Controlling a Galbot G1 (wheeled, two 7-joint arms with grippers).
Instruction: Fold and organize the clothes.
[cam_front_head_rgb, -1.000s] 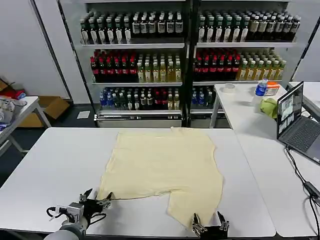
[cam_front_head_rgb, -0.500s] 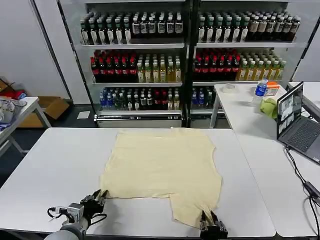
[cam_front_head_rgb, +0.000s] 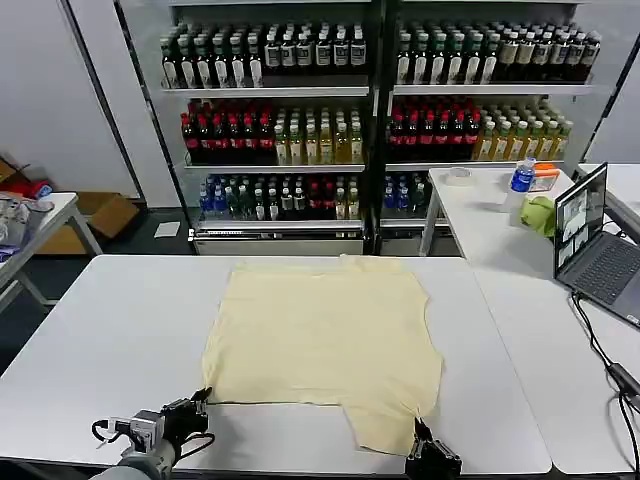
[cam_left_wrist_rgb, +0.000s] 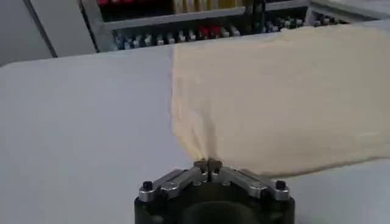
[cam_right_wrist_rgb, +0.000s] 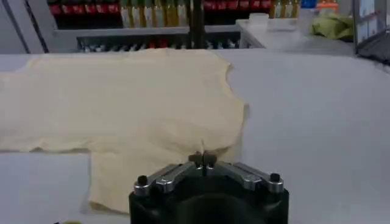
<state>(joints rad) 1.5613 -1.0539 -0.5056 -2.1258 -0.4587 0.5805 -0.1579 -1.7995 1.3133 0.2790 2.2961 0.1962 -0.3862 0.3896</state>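
Note:
The clothes, one cream-yellow T-shirt (cam_front_head_rgb: 325, 335), lie spread flat on the white table (cam_front_head_rgb: 110, 330). At its near left corner my left gripper (cam_front_head_rgb: 200, 403) is shut, pinching the cloth edge; in the left wrist view that gripper (cam_left_wrist_rgb: 209, 163) holds a small peak of the T-shirt (cam_left_wrist_rgb: 280, 103). At the near right, my right gripper (cam_front_head_rgb: 421, 433) is shut on the edge of a flap that juts toward me. In the right wrist view the right gripper (cam_right_wrist_rgb: 202, 159) nips the T-shirt (cam_right_wrist_rgb: 122, 103) at its sleeve.
A second white table (cam_front_head_rgb: 530, 290) on the right carries an open laptop (cam_front_head_rgb: 592, 245), a lime-green cloth lump (cam_front_head_rgb: 538, 214), a water bottle (cam_front_head_rgb: 521, 178) and a tape roll (cam_front_head_rgb: 458, 176). Shelves of bottles (cam_front_head_rgb: 370, 110) stand behind. A side table (cam_front_head_rgb: 30, 235) sits at far left.
Both grippers went from open beside the T-shirt's near edge to shut on it. The near edge has pulled straighter and the right flap has shifted slightly.

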